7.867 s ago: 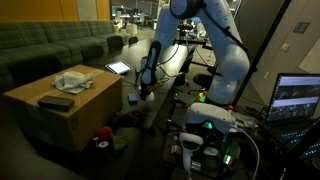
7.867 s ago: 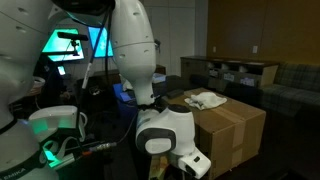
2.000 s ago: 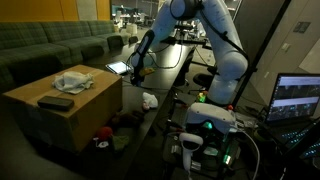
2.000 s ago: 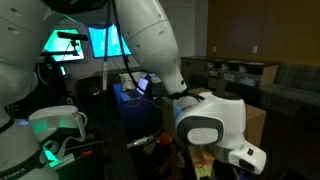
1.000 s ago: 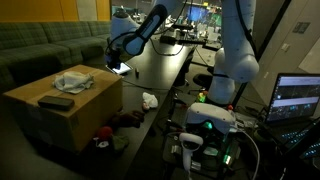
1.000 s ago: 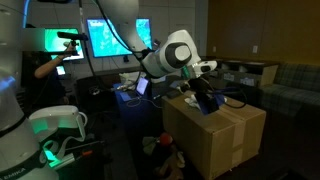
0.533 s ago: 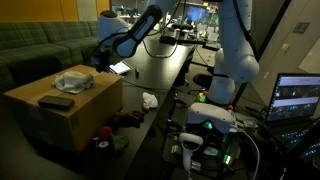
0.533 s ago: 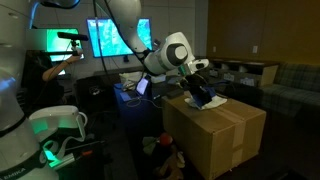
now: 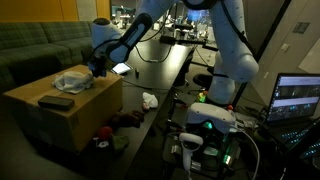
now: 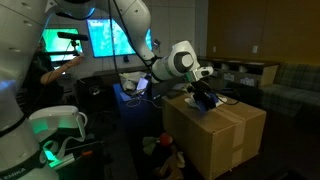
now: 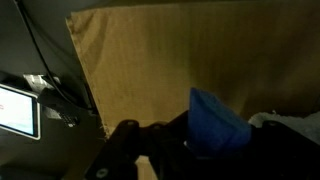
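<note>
While your arm stretches out over the cardboard box (image 9: 70, 122), the gripper (image 9: 96, 66) hangs low above the box's top, close to the edge that faces the robot's base. You have a blue object (image 10: 208, 100) in it: in the wrist view the blue object (image 11: 216, 124) sits right at the dark fingers, which look closed around it, though that picture is too dim to show exactly how far apart the fingers stand. Its soft, folded outline suggests cloth, but you cannot be sure of that from these frames. Whether its lower edge already touches the cardboard or hovers just clear of it cannot be told either. Just beside the gripper, on the same box top, lies a white crumpled cloth (image 9: 74, 80), and its pale edge also shows at the right of the wrist view (image 11: 268, 121), near the blue object but apart from it. Farther along the top, well apart from your gripper, rests a dark flat device (image 9: 55, 101). Beyond the box edge a lit tablet (image 9: 119, 68) lies on the dark table, and it appears at the left of the wrist view too. On the table between the box and the robot's base lies a white scrap (image 9: 148, 100), and an open laptop (image 9: 299, 98) glows on the other side of the base.
</note>
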Action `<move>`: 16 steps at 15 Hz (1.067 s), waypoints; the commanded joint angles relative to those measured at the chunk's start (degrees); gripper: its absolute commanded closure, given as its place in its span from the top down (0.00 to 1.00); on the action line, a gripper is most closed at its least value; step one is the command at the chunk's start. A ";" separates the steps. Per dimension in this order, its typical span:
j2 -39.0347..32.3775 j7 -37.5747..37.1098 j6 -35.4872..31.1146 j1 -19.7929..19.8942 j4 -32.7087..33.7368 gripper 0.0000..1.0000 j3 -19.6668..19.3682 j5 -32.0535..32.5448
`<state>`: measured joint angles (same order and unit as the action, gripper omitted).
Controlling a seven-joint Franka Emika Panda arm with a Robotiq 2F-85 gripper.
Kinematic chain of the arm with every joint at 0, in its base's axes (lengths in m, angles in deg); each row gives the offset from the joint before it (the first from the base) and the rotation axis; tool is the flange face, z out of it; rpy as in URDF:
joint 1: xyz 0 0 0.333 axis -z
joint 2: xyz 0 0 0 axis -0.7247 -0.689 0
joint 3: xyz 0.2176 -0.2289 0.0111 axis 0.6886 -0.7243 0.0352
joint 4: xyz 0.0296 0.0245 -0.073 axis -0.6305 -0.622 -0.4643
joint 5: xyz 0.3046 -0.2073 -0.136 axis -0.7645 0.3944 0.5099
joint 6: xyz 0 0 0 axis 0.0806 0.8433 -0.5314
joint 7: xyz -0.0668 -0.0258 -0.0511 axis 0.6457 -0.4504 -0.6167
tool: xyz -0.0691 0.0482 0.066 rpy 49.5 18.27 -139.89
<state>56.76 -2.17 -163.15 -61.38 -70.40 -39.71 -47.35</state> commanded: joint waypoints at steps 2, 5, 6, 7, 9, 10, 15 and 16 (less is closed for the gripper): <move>-4.21 3.32 2.02 1.90 5.35 0.03 0.80 -2.42; -5.88 4.06 2.42 2.40 6.90 0.03 0.84 -3.39; -6.03 4.65 2.64 2.68 7.35 0.03 1.11 -4.05; -6.37 4.87 2.83 2.69 7.92 0.03 1.19 -4.45; -6.58 5.66 3.25 3.02 8.57 0.03 1.61 -5.26; -6.70 5.90 3.56 3.09 8.79 0.04 1.74 -5.63; -5.09 6.93 4.33 2.85 8.17 0.51 1.82 -5.63; -4.48 6.99 4.38 2.82 7.95 0.58 1.97 -5.71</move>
<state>51.69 3.02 -159.85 -59.07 -63.53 -38.90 -51.93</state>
